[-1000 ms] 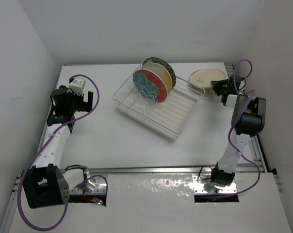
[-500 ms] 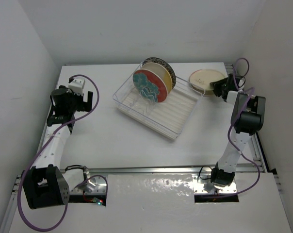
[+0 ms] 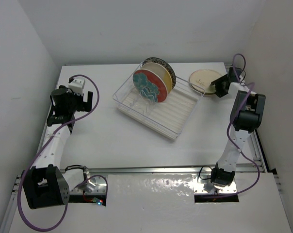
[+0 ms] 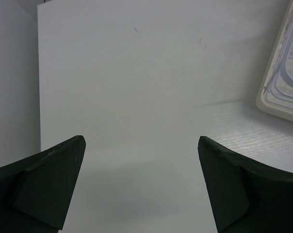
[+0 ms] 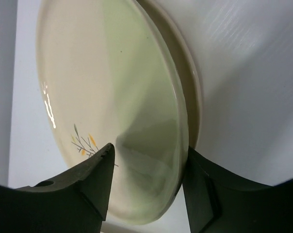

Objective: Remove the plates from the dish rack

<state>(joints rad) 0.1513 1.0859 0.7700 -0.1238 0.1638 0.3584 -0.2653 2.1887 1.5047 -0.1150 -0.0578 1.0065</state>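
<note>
Now, rim of cream plate between fingers of right tool — spread apart, unclenched

White table, plain walls, metal rail

The cream plate was glazed ceramic, smooth and glossy, with bright highlights on its face. The rack was clear, shiny plastic with a ribbed whitish base. The plates standing in it looked glossy too. The tabletop was matt white, faintly lined in places. The left end effector had fingers of dull, dark, faintly grainy plastic. A bare metal rail shone.
</note>
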